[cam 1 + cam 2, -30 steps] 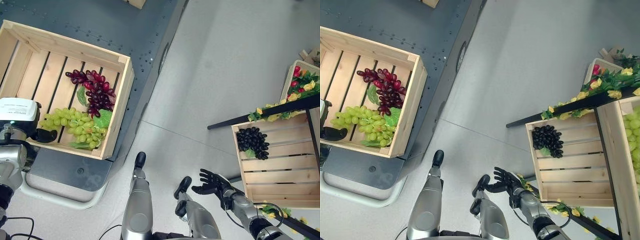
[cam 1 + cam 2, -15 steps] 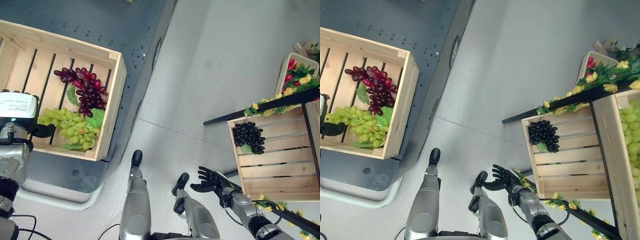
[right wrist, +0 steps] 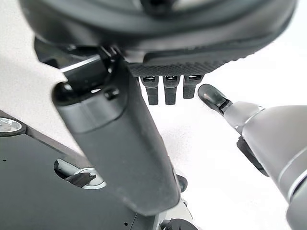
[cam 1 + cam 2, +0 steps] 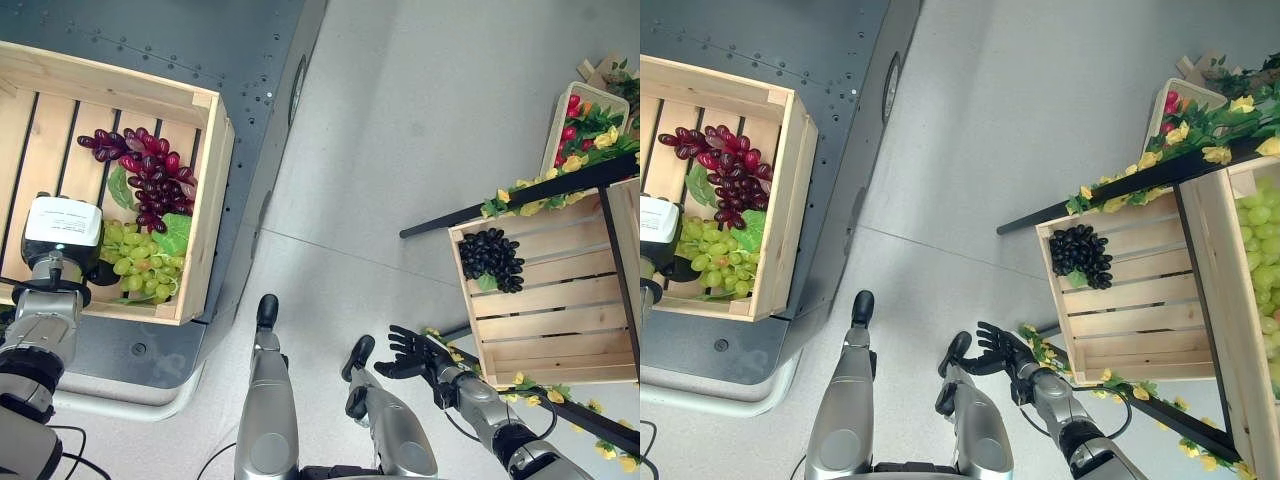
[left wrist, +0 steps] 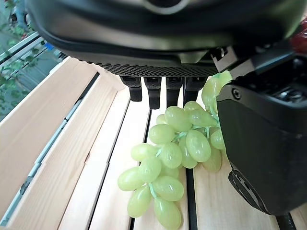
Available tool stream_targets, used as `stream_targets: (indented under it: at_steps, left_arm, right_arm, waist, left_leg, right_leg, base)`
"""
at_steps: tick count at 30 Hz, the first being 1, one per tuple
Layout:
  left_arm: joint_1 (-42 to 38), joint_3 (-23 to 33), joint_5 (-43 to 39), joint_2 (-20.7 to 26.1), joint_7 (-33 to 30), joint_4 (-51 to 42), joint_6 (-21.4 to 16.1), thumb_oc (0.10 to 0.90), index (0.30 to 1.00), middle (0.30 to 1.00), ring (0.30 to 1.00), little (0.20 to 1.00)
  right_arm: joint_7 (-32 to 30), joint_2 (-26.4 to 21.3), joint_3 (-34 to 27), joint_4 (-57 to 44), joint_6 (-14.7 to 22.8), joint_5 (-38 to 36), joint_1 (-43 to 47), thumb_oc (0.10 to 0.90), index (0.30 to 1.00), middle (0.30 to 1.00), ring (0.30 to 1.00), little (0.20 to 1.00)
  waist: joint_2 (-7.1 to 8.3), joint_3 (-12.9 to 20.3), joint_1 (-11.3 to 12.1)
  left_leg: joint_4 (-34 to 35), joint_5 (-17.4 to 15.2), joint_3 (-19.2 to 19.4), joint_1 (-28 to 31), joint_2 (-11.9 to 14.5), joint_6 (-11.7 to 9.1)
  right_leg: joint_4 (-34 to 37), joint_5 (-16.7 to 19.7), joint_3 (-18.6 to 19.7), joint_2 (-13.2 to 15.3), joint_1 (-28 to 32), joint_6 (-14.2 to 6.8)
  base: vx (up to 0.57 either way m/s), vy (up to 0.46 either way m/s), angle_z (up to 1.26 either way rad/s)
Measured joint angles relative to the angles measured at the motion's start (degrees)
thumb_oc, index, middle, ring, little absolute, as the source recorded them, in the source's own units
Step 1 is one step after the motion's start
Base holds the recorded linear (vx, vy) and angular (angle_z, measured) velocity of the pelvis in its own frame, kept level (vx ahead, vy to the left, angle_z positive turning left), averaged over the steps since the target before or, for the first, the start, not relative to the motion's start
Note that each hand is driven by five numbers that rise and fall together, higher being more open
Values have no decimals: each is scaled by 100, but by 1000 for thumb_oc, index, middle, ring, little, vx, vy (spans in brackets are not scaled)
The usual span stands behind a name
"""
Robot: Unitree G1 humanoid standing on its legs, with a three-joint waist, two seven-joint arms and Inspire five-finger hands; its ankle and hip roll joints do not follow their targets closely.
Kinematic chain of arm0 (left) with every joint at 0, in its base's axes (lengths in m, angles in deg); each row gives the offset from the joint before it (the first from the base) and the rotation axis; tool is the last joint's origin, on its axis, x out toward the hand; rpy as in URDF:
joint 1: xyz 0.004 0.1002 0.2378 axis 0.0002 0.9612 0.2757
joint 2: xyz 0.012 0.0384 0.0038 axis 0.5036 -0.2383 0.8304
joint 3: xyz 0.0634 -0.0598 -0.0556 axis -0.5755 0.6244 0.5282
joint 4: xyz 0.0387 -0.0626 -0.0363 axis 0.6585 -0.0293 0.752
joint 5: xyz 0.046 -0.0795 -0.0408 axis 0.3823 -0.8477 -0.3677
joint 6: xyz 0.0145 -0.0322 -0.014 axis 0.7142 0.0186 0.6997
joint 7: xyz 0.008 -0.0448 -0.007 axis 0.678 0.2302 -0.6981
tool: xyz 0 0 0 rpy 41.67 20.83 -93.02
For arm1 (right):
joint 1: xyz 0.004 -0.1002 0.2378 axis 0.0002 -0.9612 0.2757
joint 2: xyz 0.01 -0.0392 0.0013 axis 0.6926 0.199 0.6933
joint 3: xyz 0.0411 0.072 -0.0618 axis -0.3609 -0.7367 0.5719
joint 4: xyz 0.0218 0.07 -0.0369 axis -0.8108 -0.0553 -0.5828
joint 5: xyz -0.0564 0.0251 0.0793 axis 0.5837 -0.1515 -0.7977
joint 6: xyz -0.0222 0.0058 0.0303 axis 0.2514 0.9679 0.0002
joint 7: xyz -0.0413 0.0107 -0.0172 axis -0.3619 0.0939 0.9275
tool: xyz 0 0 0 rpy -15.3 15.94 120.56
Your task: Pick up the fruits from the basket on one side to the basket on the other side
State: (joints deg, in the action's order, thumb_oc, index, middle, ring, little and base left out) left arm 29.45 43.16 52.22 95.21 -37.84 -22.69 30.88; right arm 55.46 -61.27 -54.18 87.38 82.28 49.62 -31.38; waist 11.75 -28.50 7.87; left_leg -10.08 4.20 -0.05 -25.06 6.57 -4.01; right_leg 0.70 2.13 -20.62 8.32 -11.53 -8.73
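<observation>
We find the left hand [image 5: 249,143] inside the wooden crate [image 4: 205,215] at the left of the left eye view, its wrist camera housing covering the near left part of the green grapes [image 4: 145,272]. In the left wrist view the fingers [image 5: 154,93] hang straight above the crate slats, and the thumb stands just beside the green bunch, which lies on the slats between thumb and fingers. We see no curl round the fruit; we record this hand as open, with the bunch resting on the crate floor. We cannot tell whether the thumb touches the grapes.

The red grapes [image 4: 148,175] lie in the same crate, above the green bunch in the frame and touching it by their leaves.

The right hand [image 4: 405,352] shows at the lower centre-right of the left eye view, over the grey floor [image 4: 400,130], fingers spread and holding nothing. It is well apart from the left crate but close to the lower left corner of the right-hand one in the frame.

At the right of the frame stands a second wooden crate [image 4: 560,330], with black grapes [image 4: 490,260] lying in its upper left corner. A black bar wound with yellow flowers [image 4: 545,190] crosses above it.
</observation>
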Motion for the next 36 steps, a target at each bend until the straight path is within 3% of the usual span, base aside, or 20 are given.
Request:
stream_targets:
  at_steps: [6, 7, 8, 9, 10, 24, 30, 36]
  left_arm:
    - [-187, -115, 1, -183, 30, 259, 258, 800, 900, 900, 900, 900]
    - [-208, -120, 13, -212, 51, 285, 291, 776, 865, 865, 865, 865]
    - [-220, -121, 50, -242, 49, 320, 322, 626, 639, 639, 639, 639]
    - [-254, -121, 58, -311, 47, 411, 386, 582, 573, 573, 573, 573]
    - [-280, -121, 58, -358, 47, 463, 412, 400, 300, 300, 300, 300]
    - [-255, -266, -196, -600, -522, 844, 419, 400, 300, 300, 300, 300]
    - [-28, 45, -288, -579, -1114, 819, -30, 400, 300, 300, 300, 300]
    - [590, 568, -280, -302, -1681, 103, -460, 400, 300, 300, 300, 300]
  right_arm:
    - [-2, -3, -2, 10, 13, -209, 73, 800, 900, 900, 900, 900]
    - [-2, -3, 0, 8, 30, -209, 82, 800, 900, 900, 900, 900]
    - [-3, -3, 0, 11, 34, -212, 87, 800, 900, 900, 900, 900]
    - [-3, -3, 0, 16, 35, -213, 94, 800, 900, 900, 900, 900]
    - [-2, -3, 0, 23, 37, -213, 94, 800, 900, 900, 900, 900]
    - [-20, -3, 56, 16, 37, -219, 115, 800, 900, 900, 900, 900]
    - [-21, -4, 47, -18, 38, -258, 113, 800, 900, 900, 900, 900]
    - [-21, -24, -128, -154, 78, -451, 44, 800, 900, 900, 900, 900]
  waist:
    - [-3, -2, -8]
    - [-3, -2, -8]
    - [-3, -2, -9]
    - [-4, -2, -10]
    - [-4, -3, -12]
    - [-86, -57, -6]
    - [-103, -69, 7]
    - [-152, -66, 39]
  left_leg:
    - [-17, -2, 4, 15, 7, -1]
    - [-18, -2, 4, 22, 11, -1]
    - [-21, -2, 7, 24, 13, -1]
    - [-27, -1, 11, 36, 15, 0]
    - [-37, -1, 12, 39, 18, -1]
    - [6, 26, 43, 35, 14, -3]
    - [49, 38, 53, 142, -1, 7]
    - [377, 164, 104, 489, -19, -2]
  right_leg:
    - [-45, -8, 7, 1, -2, 8]
    - [-54, -8, 9, 1, 0, 8]
    - [-62, -8, 9, 1, -2, 8]
    - [-79, -9, 18, 2, 0, 9]
    - [-89, -10, 23, 0, 0, 10]
    - [-108, -6, 101, 11, -68, 9]
    - [-127, -12, 104, 33, 6, 12]
    - [-89, -16, 102, 59, 202, 9]
  base:
    - [0, 0, 0]
    - [0, 0, 0]
    - [0, 0, 0]
    - [0, 0, 0]
    - [-25, 19, -4]
    - [-10, 11, -1]
    - [6, -13, 0]
    - [42, -77, -1]
